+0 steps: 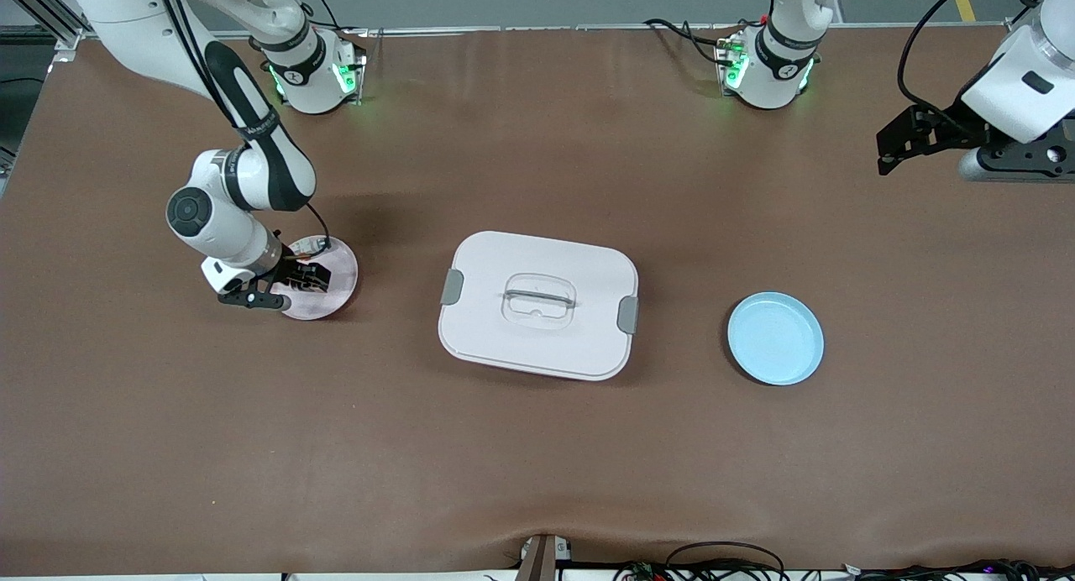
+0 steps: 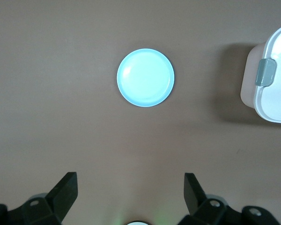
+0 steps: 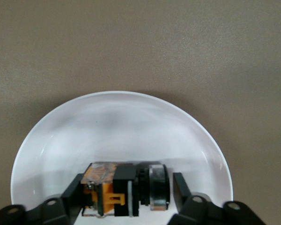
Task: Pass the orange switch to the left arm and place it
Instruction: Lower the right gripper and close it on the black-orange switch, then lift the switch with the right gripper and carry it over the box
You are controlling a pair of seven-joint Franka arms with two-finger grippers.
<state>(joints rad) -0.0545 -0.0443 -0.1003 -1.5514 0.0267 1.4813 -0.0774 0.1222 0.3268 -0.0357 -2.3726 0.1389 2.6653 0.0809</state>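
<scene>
While the left arm waits raised at the upper right of the front view, its left pincer (image 1: 892,149) hangs over bare brown desk (image 1: 537,463). At the middle left of that frame the right pincer (image 1: 290,280) is down on the pink plate (image 1: 332,300). The white box (image 1: 538,305) sits in the centre of the frame, the blue plate (image 1: 775,338) at its middle right.

From the left wrist view, the left pincer (image 2: 130,188) stands released along the lower edge, fingers wide apart, with the blue plate (image 2: 145,77) in the upper middle and a corner of the box (image 2: 271,77) at the right edge.

From the right wrist view, the right pincer (image 3: 127,188) at the bottom centre brackets the orange switch (image 3: 114,190), which lies on the plate (image 3: 122,126); its fingers sit just beside the part, and I cannot tell whether they press it.
</scene>
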